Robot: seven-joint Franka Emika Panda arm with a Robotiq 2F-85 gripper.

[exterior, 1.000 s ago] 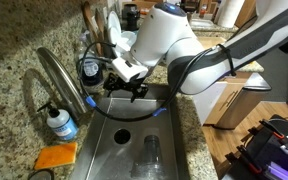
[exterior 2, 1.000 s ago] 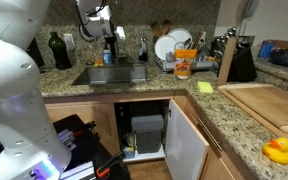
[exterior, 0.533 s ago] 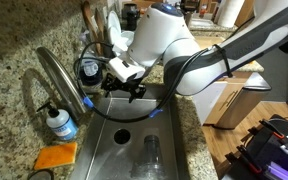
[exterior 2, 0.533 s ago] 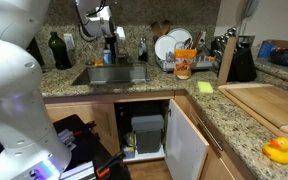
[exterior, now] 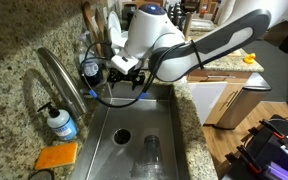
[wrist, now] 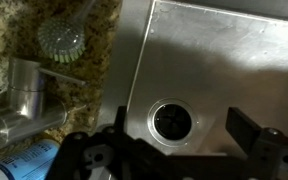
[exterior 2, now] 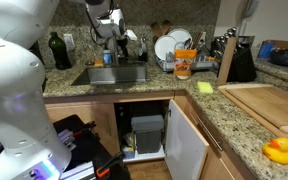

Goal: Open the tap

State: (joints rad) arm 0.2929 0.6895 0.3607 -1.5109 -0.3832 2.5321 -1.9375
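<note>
Hovering over the sink (exterior: 169,130), gripper (wrist: 179,150) spread wide, empty. Tap (exterior: 59,72) upright at the counter's (exterior: 9,105) back edge, just beside the gripper, long axis vertical, untouched.

The arm (exterior: 212,45) stretches out, end effector (exterior: 130,84) fingers spread apart

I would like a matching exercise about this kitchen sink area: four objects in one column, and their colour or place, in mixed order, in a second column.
Column A
1. tap
2. soap bottle
3. sponge
4. glass

Column B
a. inside the sink
b. orange, lying on the counter
c. brushed steel, arched
d. clear, with a blue label and a black pump

Pairs: 1-c; 2-d; 3-b; 4-a
</note>
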